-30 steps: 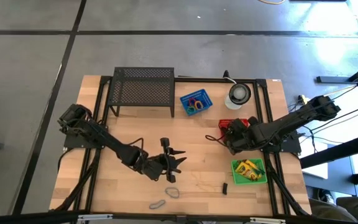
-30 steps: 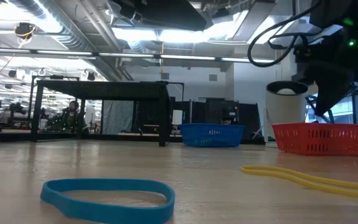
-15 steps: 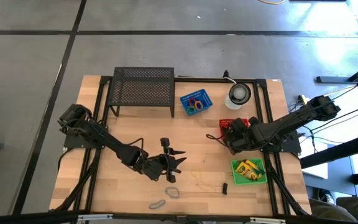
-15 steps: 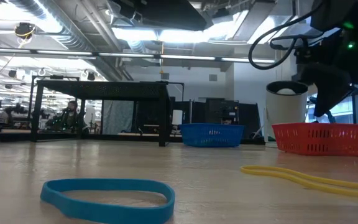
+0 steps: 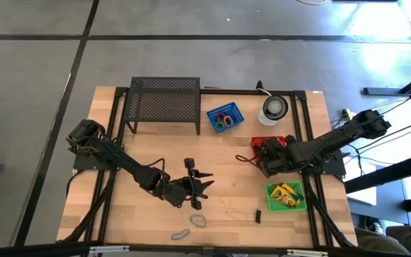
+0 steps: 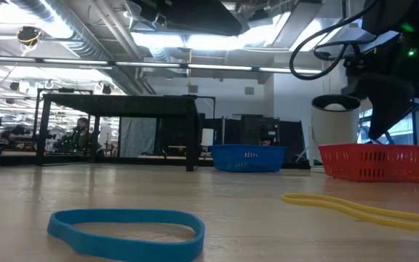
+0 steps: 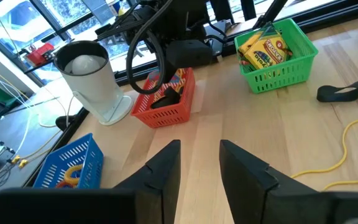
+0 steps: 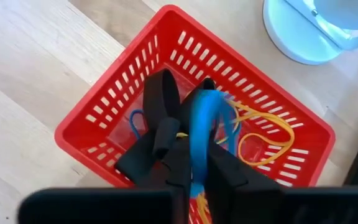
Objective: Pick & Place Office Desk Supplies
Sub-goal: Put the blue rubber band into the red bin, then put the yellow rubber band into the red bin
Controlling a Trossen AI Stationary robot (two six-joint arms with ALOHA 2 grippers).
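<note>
2 arms share the table, and the step in hand belongs to the right gripper (image 8: 194,177), which hangs over the red basket (image 8: 104,112) with a blue rubber band (image 8: 202,124) nipped between its nearly pressed-together fingers. To do this well, I judge the jaws should part fully while the band is well inside the basket walls, then lift straight up so the loop does not snag a finger and ride out again. The left gripper (image 7: 199,163) waits near the table's middle, jaws spread partway and pinching nothing. The right wrist view best shows the basket's contents (orange and blue loops plus dark strips); the high view gives just a red patch under the arm at the red basket (image 5: 264,141). The left wrist view reads the crayon box (image 7: 266,50) in the green basket (image 7: 291,71), a black clip (image 7: 339,93) and a yellow band (image 7: 347,149) on the wood. The low view shows a second blue rubber band (image 6: 126,231) lying loose up close.
</note>
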